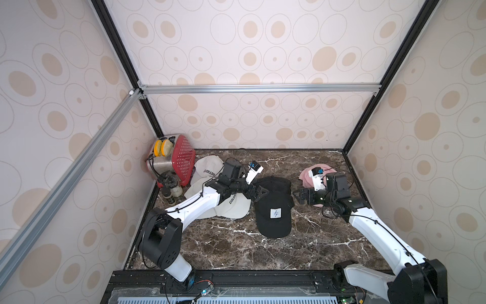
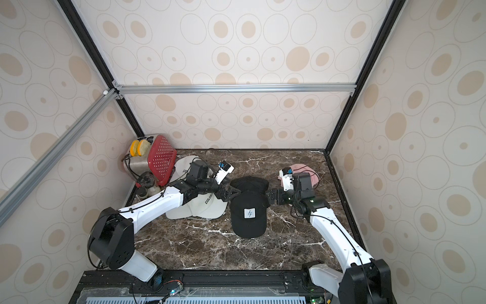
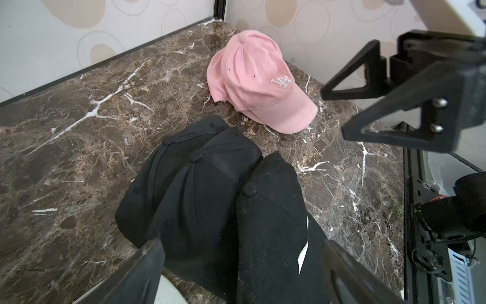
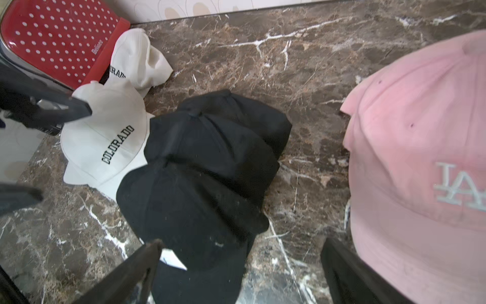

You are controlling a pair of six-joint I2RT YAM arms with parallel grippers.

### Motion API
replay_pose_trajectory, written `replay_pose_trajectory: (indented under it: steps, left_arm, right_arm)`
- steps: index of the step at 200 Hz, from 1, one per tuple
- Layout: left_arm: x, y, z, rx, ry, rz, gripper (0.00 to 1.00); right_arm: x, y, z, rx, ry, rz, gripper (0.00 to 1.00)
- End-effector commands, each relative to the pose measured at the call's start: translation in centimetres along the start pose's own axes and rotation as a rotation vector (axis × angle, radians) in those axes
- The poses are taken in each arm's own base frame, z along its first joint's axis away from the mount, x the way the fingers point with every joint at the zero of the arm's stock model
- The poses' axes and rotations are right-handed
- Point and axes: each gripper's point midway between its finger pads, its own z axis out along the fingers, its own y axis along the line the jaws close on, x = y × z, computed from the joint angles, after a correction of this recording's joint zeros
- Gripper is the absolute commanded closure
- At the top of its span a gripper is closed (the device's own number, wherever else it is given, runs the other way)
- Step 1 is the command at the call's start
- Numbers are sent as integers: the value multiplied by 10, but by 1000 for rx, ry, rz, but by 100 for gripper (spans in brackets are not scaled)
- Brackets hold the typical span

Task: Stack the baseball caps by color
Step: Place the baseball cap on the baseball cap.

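bench: polished marble look, pretty glossy on my feed
black caps: matt cloth, bit linty
pink cap: soft matt cloth
toaster: shiny red plastic, brushed metal

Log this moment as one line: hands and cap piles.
left hand: open, empty | right hand: open, empty | black caps: stacked, centre | white caps: piled by toaster | pink caps: stacked

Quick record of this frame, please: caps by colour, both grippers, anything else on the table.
black caps: three overlapped, centre, patch cap on top
white caps: loose overlapping pile beside the toaster
pink caps: pile at right rear; count unclear
left gripper: open, empty, at the black caps
right gripper: open, empty, between black and pink
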Motion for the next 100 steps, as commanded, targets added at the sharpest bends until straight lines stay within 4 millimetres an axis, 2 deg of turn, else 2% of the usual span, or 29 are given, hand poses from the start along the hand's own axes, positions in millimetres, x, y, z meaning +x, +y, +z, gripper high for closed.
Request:
replay_pose_trajectory:
  steps: [1, 25, 37, 48, 56, 66, 83, 100]
  left_arm:
    - [28, -1, 4, 7, 179, -7, 9]
    - [26, -18, 10, 96, 212, 51, 11]
    - [18, -15, 14, 78, 209, 98, 9]
    - [7, -3, 20, 27, 194, 113, 4]
    - [-3, 12, 26, -44, 181, 91, 1]
    - [-15, 33, 31, -108, 181, 5, 1]
    - [-39, 53, 40, -85, 133, -175, 1]
    - [-52, 82, 46, -191, 66, -232, 1]
  right_arm:
    - [22, 4, -5, -34, 20, 23, 0]
    - [54, 11, -5, -87, 76, 94, 1]
    - [69, 14, -4, -108, 101, 124, 1]
    - [83, 18, -4, -129, 125, 139, 3]
    - [94, 21, -4, -140, 148, 150, 4]
    - [106, 24, -3, -148, 176, 162, 5]
    - [126, 35, -2, -177, 231, 162, 6]
    - [145, 41, 1, -166, 297, 116, 14]
